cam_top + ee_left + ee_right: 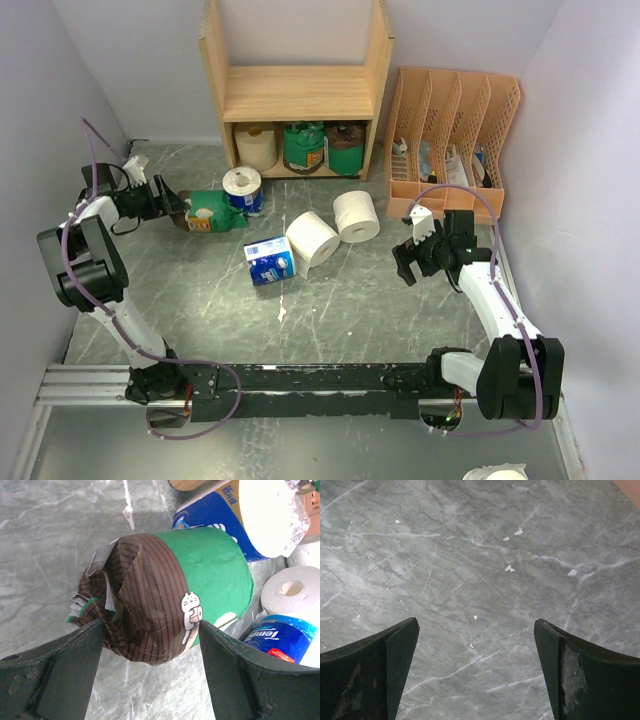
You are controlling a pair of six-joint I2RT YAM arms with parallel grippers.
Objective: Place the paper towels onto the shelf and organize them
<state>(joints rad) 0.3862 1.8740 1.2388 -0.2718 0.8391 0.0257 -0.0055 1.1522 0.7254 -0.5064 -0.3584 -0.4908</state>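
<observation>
Paper towels (312, 240) are split between two places in the top view. Three rolls sit side by side in the lower tier of the shelf (295, 92) at the far end, and the others lie loose on the table (200, 300) in front of it. My left fingers (172, 207) are at the far left, closing on the green-wrapped roll (205, 212), which looks to be lying on the table. The upright blue-and-white roll (242, 190) stands just to its right, between it and the shelf, so I judge a low swing would knock it over. The lower tier looks full across, so the upper board seems the place to aim for, and the risk there is clipping its front edge or the left side panel. The peach file organizer (455, 140) stands right of the shelf, near my right fingers (412, 258). In the left wrist view the fingers are closing on the roll from both sides at its crumpled, brown-striped end rather than its middle. That loose wrapper may give, and I think the roll could tilt or slip out on the lift. Other rolls crowd in on its far and right sides. In the right wrist view the fingers are spread wide and hold nothing, with only marbled table and a few paper scraps (510, 568) beneath.
</observation>
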